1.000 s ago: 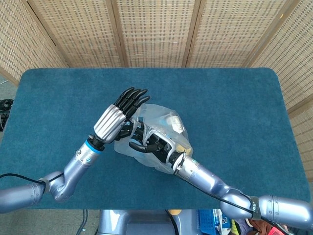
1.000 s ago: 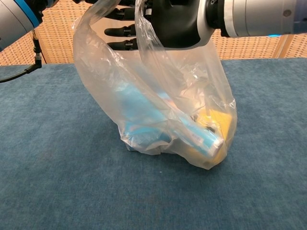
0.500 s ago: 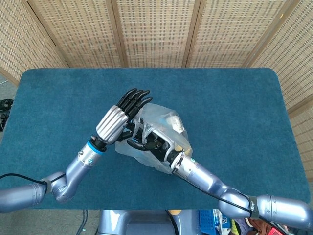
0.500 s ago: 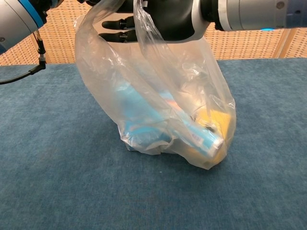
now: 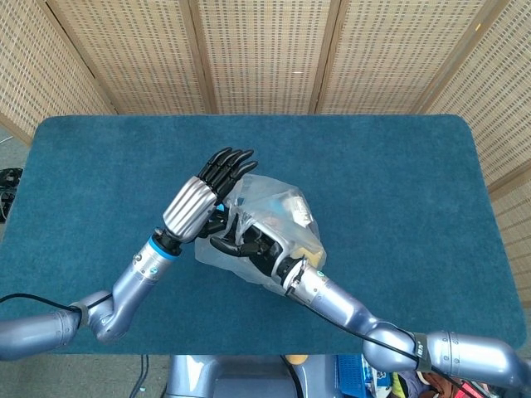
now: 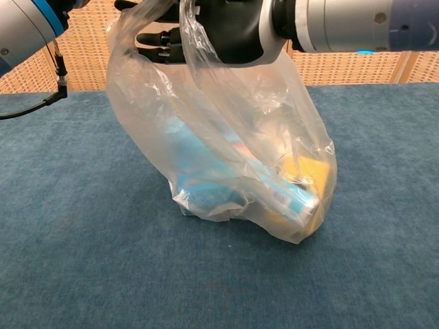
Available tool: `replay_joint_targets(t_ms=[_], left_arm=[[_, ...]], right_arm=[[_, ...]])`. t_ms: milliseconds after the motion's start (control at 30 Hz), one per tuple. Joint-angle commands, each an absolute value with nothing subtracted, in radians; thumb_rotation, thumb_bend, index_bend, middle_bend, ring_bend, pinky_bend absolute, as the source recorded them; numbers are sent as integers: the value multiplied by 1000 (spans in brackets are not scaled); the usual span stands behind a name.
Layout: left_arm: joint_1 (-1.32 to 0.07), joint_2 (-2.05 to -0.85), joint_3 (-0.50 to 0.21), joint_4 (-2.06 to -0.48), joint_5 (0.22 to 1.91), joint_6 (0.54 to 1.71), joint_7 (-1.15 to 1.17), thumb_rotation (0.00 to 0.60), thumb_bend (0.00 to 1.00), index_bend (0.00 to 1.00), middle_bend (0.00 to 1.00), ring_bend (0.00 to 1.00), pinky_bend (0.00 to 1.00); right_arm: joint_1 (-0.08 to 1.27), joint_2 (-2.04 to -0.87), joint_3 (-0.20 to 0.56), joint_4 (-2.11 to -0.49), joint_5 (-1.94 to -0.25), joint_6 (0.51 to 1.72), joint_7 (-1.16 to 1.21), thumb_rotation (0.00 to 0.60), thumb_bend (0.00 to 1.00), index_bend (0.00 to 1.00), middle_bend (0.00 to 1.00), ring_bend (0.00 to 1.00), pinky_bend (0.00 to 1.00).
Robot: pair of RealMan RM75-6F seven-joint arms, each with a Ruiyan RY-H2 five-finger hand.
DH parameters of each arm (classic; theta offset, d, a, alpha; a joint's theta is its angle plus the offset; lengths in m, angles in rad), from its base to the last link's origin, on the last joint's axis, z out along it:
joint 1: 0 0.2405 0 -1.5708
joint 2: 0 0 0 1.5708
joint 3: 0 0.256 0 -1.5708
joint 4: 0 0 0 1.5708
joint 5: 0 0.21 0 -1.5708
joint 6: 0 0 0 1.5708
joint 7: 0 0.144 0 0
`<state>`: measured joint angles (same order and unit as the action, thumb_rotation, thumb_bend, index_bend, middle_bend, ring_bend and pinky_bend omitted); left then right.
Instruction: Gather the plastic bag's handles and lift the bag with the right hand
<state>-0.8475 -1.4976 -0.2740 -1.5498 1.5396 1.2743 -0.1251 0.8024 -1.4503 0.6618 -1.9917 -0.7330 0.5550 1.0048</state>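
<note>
Right hand threaded through the bag's handles, bag not yet off the surface

The right hand sits at the top of the plastic bag, with a twisted handle strip draped over it and its fingers stretched nearly straight through the handle, so it is not gripping the handles; the left hand, fingers straight and together, holding up the bag's edge with its thumb, stands against the far side of the bag's mouth. The bag rests on the blue surface, its blue and yellow contents slumped low. To do this well, I judge both loops should be fully closed in before a straight upward lift, since the load sits off to one side and could swing or slip a loop free
</note>
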Motion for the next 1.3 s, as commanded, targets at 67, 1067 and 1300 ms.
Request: replay_joint_targets(t_ms=[67, 1067, 1300], left_arm=[[-847, -1502, -273, -1547, 1535, 1273, -136, 600, 848, 0, 0, 0, 0], [-845, -1524, -274, -1534, 1518, 1262, -175, 600, 848, 0, 0, 0, 0], [-844, -1523, -278, -1541, 1513, 1261, -188, 600, 833, 0, 0, 0, 0]], right_arm=[[805, -1461, 663, -1987, -732, 565, 998, 600, 389, 10, 158, 12, 134], [825, -1525, 688, -1985, -667, 643, 943, 600, 414, 1, 151, 10, 145], [833, -1536, 692, -1983, -650, 642, 935, 600, 413, 0, 145, 10, 145]])
